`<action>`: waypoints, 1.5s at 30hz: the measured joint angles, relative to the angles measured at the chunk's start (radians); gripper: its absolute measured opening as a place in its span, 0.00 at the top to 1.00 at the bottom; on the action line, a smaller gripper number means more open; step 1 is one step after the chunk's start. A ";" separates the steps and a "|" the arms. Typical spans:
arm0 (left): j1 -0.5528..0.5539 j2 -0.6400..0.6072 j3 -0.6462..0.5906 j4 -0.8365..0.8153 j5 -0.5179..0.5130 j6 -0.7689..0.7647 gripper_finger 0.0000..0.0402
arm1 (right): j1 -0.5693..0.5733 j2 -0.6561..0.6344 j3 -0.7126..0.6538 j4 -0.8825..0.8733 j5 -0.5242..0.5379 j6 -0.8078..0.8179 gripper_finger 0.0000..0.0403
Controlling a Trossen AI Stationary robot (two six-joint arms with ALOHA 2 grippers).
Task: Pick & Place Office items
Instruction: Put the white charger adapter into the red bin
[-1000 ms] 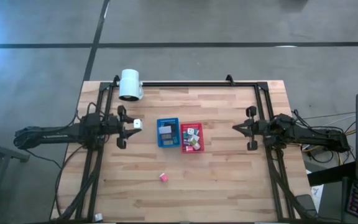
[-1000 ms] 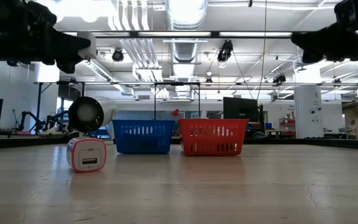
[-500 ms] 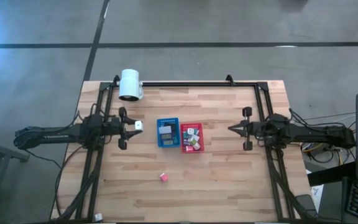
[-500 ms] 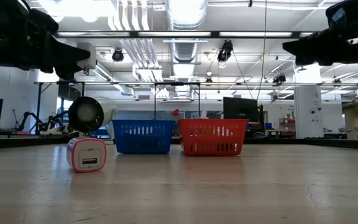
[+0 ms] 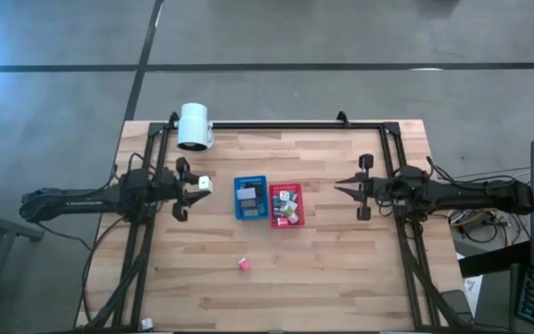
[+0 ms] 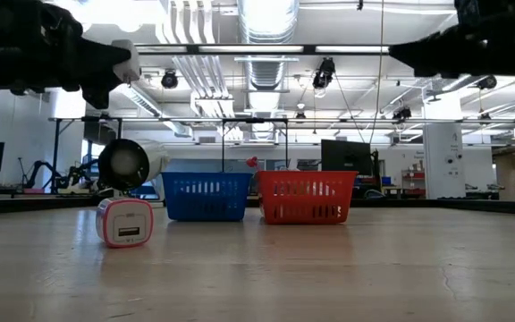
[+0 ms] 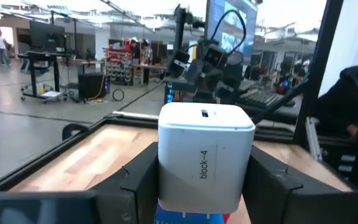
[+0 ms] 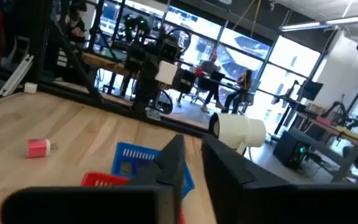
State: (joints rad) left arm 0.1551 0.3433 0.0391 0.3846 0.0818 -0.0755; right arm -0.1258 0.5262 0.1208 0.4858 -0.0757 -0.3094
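Observation:
My left gripper (image 5: 196, 186) hangs level above the table's left part, shut on a white cube marked "block-4" (image 7: 205, 155). A pink and white cube (image 5: 244, 264) lies on the wood toward the near edge, resting on one face (image 6: 124, 223). A blue tray (image 5: 237, 215) and a red tray (image 5: 273, 223) stand side by side mid-table, each with several small items inside. My right gripper (image 5: 341, 188) hovers level to the right of the red tray. It holds nothing, and its fingers (image 8: 173, 165) show a narrow gap. My left gripper pinches the white cube by two opposite side faces (image 7: 166, 177) between its two fingers (image 7: 140, 180). The fingers come level from the table's left and point toward the trays. The cube sits upright and is lifted clear of the table (image 6: 128, 63).
A big white cylinder (image 5: 194, 125) lies at the far left corner. A black frame (image 5: 276, 123) runs along the far edge and down both sides. Bare wood spreads across the near half around the pink cube.
My right gripper has moved toward the red tray and risen a little, staying level. The left gripper has kept its place with the white cube.

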 joint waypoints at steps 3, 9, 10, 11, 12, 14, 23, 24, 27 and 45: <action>0.000 0.022 0.002 0.047 0.000 -0.032 0.56 | 0.018 0.078 0.060 0.000 0.019 -0.050 0.76; 0.000 0.111 0.081 0.058 0.007 -0.072 0.56 | 0.068 0.274 0.211 -0.010 0.163 -0.243 0.55; 0.000 0.132 0.099 0.057 0.008 -0.078 0.56 | 0.077 0.307 0.238 -0.011 0.180 -0.281 0.52; 0.000 0.155 0.118 0.057 0.007 -0.085 0.56 | 0.085 0.340 0.265 -0.011 0.196 -0.315 0.49; 0.000 0.178 0.137 0.058 0.008 -0.091 0.56 | 0.092 0.374 0.294 -0.010 0.218 -0.345 0.46; 0.000 0.233 0.179 0.059 0.014 -0.107 0.56 | 0.104 0.437 0.355 -0.008 0.262 -0.404 0.41; 0.000 0.497 0.358 0.185 0.137 -0.149 0.56 | 0.135 0.643 0.551 -0.010 0.289 -0.637 0.31; 0.000 0.526 0.382 0.185 0.143 -0.149 0.56 | 0.136 0.659 0.568 -0.009 0.289 -0.652 0.30; 0.000 0.625 0.460 0.184 0.180 -0.146 0.56 | 0.143 0.692 0.605 -0.009 0.287 -0.690 0.30; 0.000 1.058 0.820 0.192 0.339 -0.150 0.56 | 0.264 0.781 0.670 0.089 0.394 -1.029 0.30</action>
State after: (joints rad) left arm 0.1551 1.4018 0.8592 0.5767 0.4206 -0.2259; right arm 0.1380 1.3072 0.7910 0.5752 0.3182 -1.3385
